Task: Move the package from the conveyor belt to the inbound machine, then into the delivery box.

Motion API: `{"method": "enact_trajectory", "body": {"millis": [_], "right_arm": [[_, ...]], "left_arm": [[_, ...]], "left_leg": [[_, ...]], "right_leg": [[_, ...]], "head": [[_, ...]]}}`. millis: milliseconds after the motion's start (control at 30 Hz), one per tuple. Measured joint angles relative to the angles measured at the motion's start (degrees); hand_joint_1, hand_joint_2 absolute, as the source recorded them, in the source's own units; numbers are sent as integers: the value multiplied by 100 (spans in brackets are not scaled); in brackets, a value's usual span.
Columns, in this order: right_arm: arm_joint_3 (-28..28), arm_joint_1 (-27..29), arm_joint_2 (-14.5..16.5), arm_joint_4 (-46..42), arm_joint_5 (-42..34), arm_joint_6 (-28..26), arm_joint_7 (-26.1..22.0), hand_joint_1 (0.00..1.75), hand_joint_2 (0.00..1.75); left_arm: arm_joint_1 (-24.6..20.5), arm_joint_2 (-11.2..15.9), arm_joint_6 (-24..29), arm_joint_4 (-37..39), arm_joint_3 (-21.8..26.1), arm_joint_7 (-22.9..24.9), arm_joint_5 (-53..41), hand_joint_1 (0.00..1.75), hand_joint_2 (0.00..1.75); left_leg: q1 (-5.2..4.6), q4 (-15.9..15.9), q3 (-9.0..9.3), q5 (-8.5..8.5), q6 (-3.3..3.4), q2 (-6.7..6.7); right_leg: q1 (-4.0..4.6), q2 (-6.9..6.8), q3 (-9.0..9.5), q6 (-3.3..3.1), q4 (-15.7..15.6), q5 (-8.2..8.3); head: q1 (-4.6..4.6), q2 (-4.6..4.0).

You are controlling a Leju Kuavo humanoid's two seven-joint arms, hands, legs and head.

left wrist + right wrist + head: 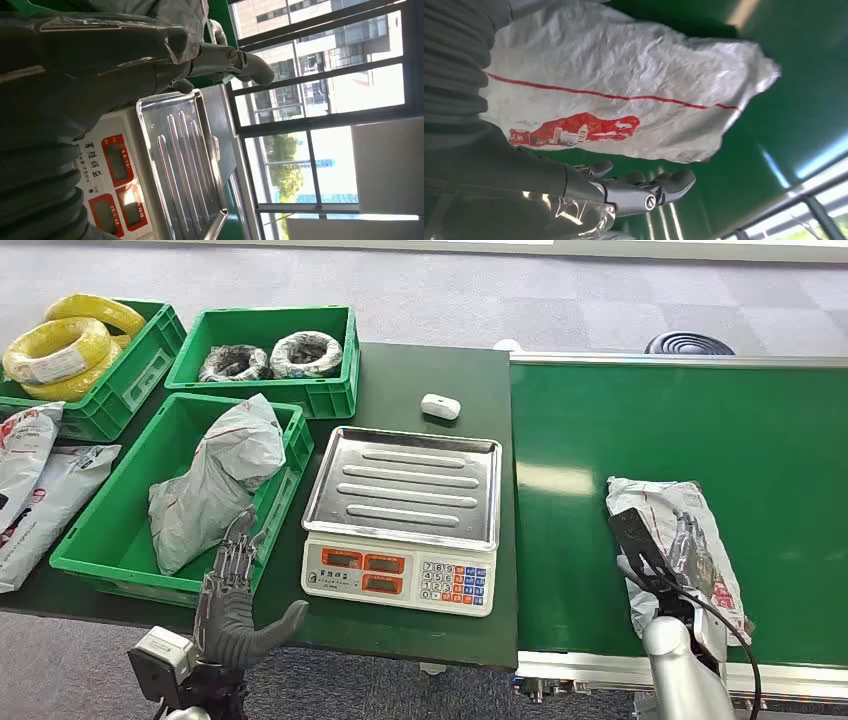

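— How far along is it?
— Barely begun, I'd judge: the package (672,540) lies on the conveyor belt (600,540), with the right hand (685,545) spread over it, nothing grasped.
— And the scale (402,515)?
— Its tray is bare — weighing and the delivery box (100,540) remain. The left hand (232,590) hangs released.

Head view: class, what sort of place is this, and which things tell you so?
Probably a parcel-sorting or logistics station: a green conveyor belt carrying a package, a weighing scale, and green crates holding bagged parcels.
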Motion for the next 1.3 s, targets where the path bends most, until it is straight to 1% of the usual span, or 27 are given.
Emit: {"method": "enact_trajectory", "body": {"millis": [67, 133, 167, 200, 300, 333, 400, 467, 533, 600, 667, 800, 833, 900, 933, 1033, 1133, 1200, 1300], "right_arm": [[15, -149, -43, 296, 227, 83, 472, 0, 175], [30, -404, -116, 850, 586, 263, 1289, 0, 175], [29, -502, -150, 1092, 688, 385, 1558, 0, 175], [24, -588, -182, 1308, 746, 516, 1722, 22, 175], [-34, -822, -272, 1792, 779, 918, 1813, 153, 175], [-71, -897, -294, 1915, 762, 1011, 1786, 175, 175], [-170, -1024, -325, 2119, 686, 1116, 1672, 175, 175], [-274, -1111, -350, 2260, 602, 1065, 1506, 175, 175], [-384, -1162, -364, 2339, 502, 805, 1252, 175, 175], [-501, -1183, -351, 2368, 312, 473, 833, 175, 175], [-619, -1204, -316, 2365, 21, 268, 201, 175, 175], [-784, -1272, -135, 2080, -966, 232, -1711, 175, 175], [-795, -1286, -70, 1933, -1281, 242, -2105, 175, 175], [-760, -1293, 75, 1501, -1983, 240, -2705, 175, 175], [-709, -1293, 156, 1226, -2318, 237, -2884, 175, 175], [-398, -1307, 362, 419, -2949, 230, -3044, 175, 175], [129, -1469, 540, -155, -2990, 402, -2959, 175, 175], [578, -1708, 651, -344, -2887, 767, -2869, 175, 175], [1249, -2092, 779, -386, -2689, 1374, -2781, 175, 175]], "left_arm": [[-25, 12, 35, 19, -19, 13, 25, 0, 175], [-63, 31, 109, 56, -65, 34, 54, 0, 175], [-78, 39, 145, 74, -91, 40, 57, 0, 175], [-94, 45, 177, 94, -115, 44, 59, 0, 175], [-140, 56, 241, 147, -164, 47, 65, 0, 175], [-153, 56, 255, 161, -171, 47, 75, 0, 175], [-193, 56, 288, 184, -175, 48, 110, 0, 175], [-258, 59, 310, 204, -174, 55, 148, 0, 175], [-306, 65, 325, 216, -170, 69, 166, 0, 175], [-315, 71, 340, 217, -164, 79, 170, 0, 175], [-306, 77, 369, 211, -158, 79, 172, 0, 175], [-249, 87, 456, 169, -145, 34, 182, 0, 175], [-240, 90, 482, 163, -144, 3, 195, 0, 175], [-243, 102, 532, 163, -143, -66, 239, 0, 175], [-260, 110, 554, 170, -143, -99, 262, 0, 175], [-395, 145, 572, 231, -149, -181, 326, 0, 175], [-608, 164, 497, 351, -176, -243, 348, 0, 175], [-765, 164, 425, 443, -213, -265, 326, 0, 175], [-969, 160, 359, 572, -253, -277, 271, 0, 175]], "left_leg": [[0, 0, -1, 0, 0, -1], [0, 0, -5, -1, 0, -4], [0, 0, -7, -1, 0, -6], [1, 0, -9, -1, 0, -7], [1, 0, -6, -2, 0, -9], [2, 0, -3, -2, 0, -10], [2, 0, 1, -2, 1, -15], [2, 0, 2, -1, 3, -20], [-1, 1, 1, 2, 7, -23], [-6, 2, 0, 4, 10, -22], [-9, 2, -2, 4, 10, -19], [-7, 2, -5, 6, 10, -23], [-6, 2, -6, 7, 10, -26], [-4, 2, -10, 9, 10, -32], [-3, 1, -12, 9, 10, -31], [-2, 0, -17, 9, 10, -27], [-2, 0, -19, 10, 9, -16], [-2, 0, -17, 12, 8, -8], [-2, 0, -14, 14, 8, -4]], "right_leg": [[0, 0, -2, 0, 0, -1], [0, -1, -6, 0, 0, -2], [0, -1, -8, 0, 0, -2], [0, -1, -9, 0, 0, -3], [0, -3, -9, 2, -2, -5], [0, -5, -7, 3, -3, -6], [0, -10, -2, 4, -4, -7], [-1, -17, 9, 5, -5, -7], [-2, -19, 18, 8, -5, -3], [-4, -17, 18, 12, -4, 3], [-6, -14, 16, 14, -3, 7], [-5, -17, 8, 13, -2, 6], [-4, -20, 6, 13, -1, 6], [-2, -26, 3, 12, 0, 5], [-1, -26, 1, 12, 0, 5], [1, -23, -5, 11, 2, 4], [1, -13, -8, 10, 3, 5], [0, -7, -9, 10, 3, 7], [0, -6, -9, 10, 3, 8]], "head": [[1, 0], [2, 0], [2, 0], [0, 0], [1, 0], [1, 0], [2, 0], [2, 0], [3, 0], [3, 0], [2, -1], [1, 0], [0, 0], [1, 0], [1, 0], [1, 0], [1, -1], [2, -1], [1, 0]]}}
